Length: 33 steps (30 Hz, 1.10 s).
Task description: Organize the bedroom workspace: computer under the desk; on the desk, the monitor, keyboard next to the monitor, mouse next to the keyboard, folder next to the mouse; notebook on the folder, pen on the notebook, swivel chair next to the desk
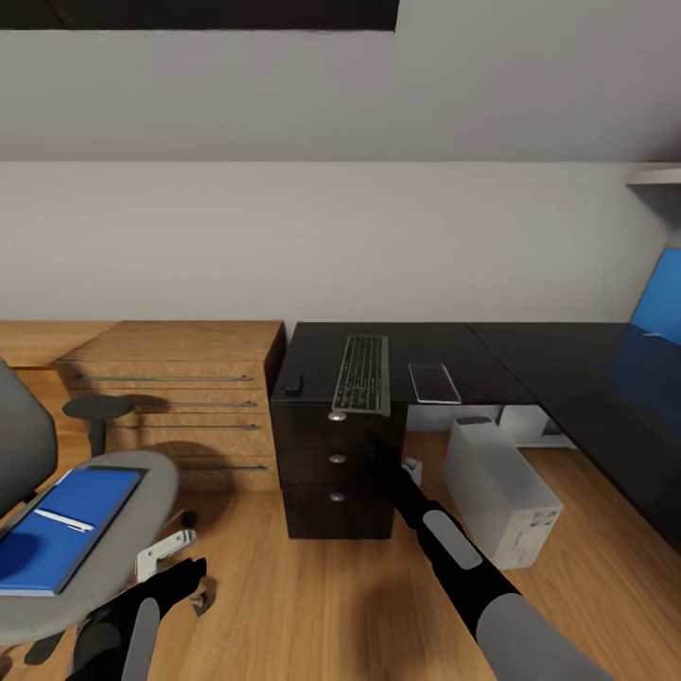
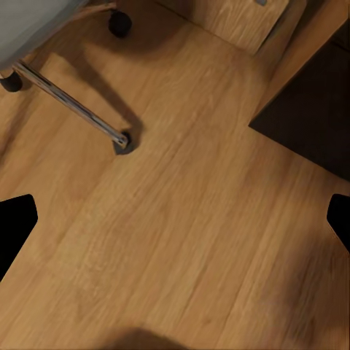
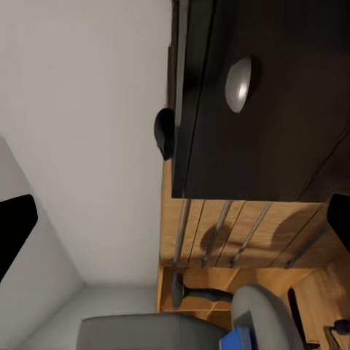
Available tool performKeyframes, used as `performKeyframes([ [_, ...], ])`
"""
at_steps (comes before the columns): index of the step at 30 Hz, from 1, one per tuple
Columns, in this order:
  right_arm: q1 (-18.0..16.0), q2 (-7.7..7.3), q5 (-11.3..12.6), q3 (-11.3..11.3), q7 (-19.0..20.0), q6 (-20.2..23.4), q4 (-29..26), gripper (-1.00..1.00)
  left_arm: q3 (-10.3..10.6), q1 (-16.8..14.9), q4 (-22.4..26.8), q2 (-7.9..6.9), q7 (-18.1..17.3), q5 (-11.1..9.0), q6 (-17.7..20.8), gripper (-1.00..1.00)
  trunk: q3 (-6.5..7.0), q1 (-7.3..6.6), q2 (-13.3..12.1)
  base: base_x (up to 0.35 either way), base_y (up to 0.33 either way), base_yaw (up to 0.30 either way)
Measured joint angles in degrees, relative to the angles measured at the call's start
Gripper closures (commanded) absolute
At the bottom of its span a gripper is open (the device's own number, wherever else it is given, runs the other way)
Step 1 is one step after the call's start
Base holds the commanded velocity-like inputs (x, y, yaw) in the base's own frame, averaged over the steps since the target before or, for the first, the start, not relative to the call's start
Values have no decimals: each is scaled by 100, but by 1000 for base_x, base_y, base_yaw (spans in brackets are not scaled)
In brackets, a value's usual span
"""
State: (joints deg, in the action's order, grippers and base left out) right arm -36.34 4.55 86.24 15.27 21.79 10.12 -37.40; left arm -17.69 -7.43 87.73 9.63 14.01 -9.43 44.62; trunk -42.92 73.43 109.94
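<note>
The black desk (image 1: 492,355) carries the keyboard (image 1: 361,373), which overhangs its front edge. The mouse (image 1: 294,385) lies to the keyboard's left and the grey notebook (image 1: 434,382) to its right. The computer (image 1: 501,492) stands tilted on the floor under the desk. On the swivel chair (image 1: 132,530) at the left, the blue folder (image 1: 57,525) lies with the pen (image 1: 64,519) on it. My right gripper (image 1: 386,452) is open in front of the drawers, facing a knob (image 3: 239,82) below the mouse (image 3: 163,133). My left gripper (image 1: 180,563) hangs open over the floor beside the chair.
A light wooden dresser (image 1: 180,397) stands against the desk's left side. A blue panel (image 1: 659,307) rises at the far right. The chair's chrome leg (image 2: 73,106) and a castor (image 2: 120,23) are near my left gripper. Wooden floor (image 1: 312,605) lies in front of the drawers.
</note>
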Motion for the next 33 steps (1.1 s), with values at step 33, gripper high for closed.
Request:
performKeyframes([
  [33, -1, 1, -9, -612, -358, -451, 28, -100, -24, 0, -25, -9, 0, -16, -9, -100, 71, -84, -159, 10, 0, 0],
])
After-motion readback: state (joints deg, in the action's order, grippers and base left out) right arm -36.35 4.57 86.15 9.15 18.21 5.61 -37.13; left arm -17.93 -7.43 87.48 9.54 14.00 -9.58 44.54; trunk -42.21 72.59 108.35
